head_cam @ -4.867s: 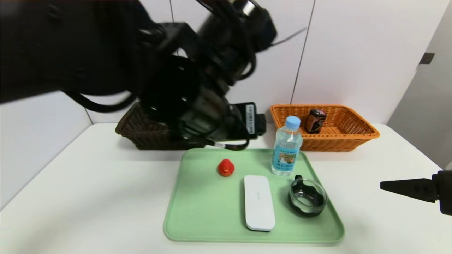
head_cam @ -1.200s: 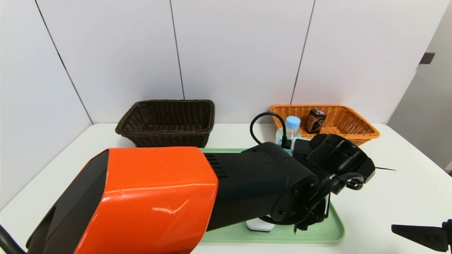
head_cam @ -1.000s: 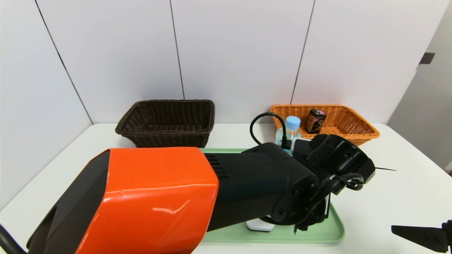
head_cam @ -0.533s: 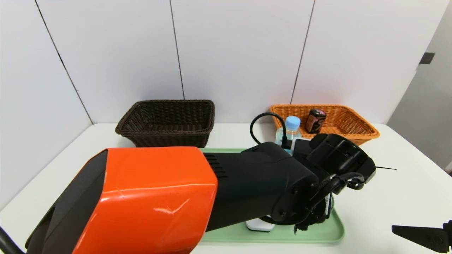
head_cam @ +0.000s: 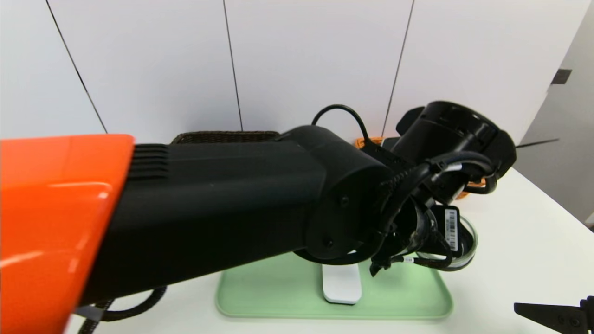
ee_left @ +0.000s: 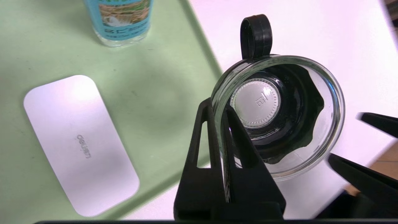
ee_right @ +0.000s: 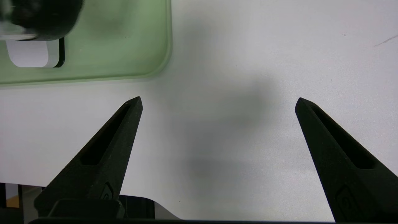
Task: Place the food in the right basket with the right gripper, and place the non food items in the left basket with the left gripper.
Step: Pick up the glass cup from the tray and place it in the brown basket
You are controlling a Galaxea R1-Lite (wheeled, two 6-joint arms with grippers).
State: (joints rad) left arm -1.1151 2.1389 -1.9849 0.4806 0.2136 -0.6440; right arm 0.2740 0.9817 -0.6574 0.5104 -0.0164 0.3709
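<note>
My left gripper (ee_left: 217,107) is shut on the wall of the clear glass bowl (ee_left: 279,115), one finger inside and one outside. The bowl (head_cam: 466,253) hangs lifted near the right edge of the green tray (head_cam: 278,297). The white oblong case (ee_left: 79,143) lies flat on the tray, and the water bottle (ee_left: 121,21) stands beyond it. My left arm hides most of the dark left basket (head_cam: 222,136) and the orange right basket (head_cam: 365,141). The red duck and the black box are hidden. My right gripper (ee_right: 218,100) stands open over bare table beside the tray.
The white table (ee_right: 248,62) spreads to the right of the tray's near corner (ee_right: 124,62). A white panelled wall stands close behind both baskets. My left arm's orange and black forearm (head_cam: 209,208) fills the left and middle of the head view.
My left gripper finished closing on the bowl's wall, and the arm then rose, lifting the bowl off the tray. The right arm moved down and across a little.
</note>
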